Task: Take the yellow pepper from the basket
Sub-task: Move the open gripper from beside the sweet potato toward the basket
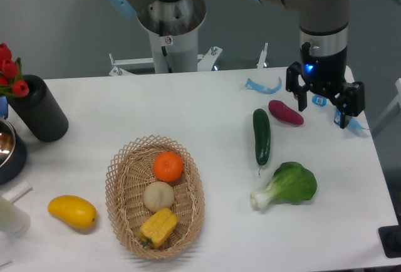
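Camera view: gripper (324, 104) seen spread, empty, well apart from basket (119, 184). Yellow pepper (158, 227) apparently touches pale round item (158, 195); neighbour may be nudged.

We count one basket (119, 178) holding three items: one orange (168, 166), one pale onion (158, 195), one yellow pepper (158, 227); outside, one cucumber (261, 136), one bok choy (287, 186), one mango (72, 212), one sweet potato
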You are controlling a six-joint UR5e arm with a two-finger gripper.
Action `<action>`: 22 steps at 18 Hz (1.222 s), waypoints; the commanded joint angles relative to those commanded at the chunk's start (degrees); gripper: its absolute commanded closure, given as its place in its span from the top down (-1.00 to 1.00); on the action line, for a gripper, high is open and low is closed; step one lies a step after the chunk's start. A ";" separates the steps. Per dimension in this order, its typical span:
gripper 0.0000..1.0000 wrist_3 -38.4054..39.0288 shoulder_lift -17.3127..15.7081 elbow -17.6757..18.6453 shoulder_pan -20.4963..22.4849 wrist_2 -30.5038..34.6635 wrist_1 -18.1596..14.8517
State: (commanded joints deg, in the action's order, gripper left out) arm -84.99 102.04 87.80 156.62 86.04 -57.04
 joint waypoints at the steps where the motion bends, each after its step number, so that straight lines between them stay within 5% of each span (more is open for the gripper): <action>1: 1.00 -0.09 0.00 0.00 0.00 0.00 0.00; 9: 1.00 4.30 0.00 0.96 -0.44 -1.93 0.09; 13: 1.00 9.46 -0.44 5.53 -1.05 -2.81 8.06; 22: 1.00 20.20 1.40 4.75 -4.92 -2.81 8.79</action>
State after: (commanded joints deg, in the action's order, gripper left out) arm -64.79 103.44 92.55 151.70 83.23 -48.25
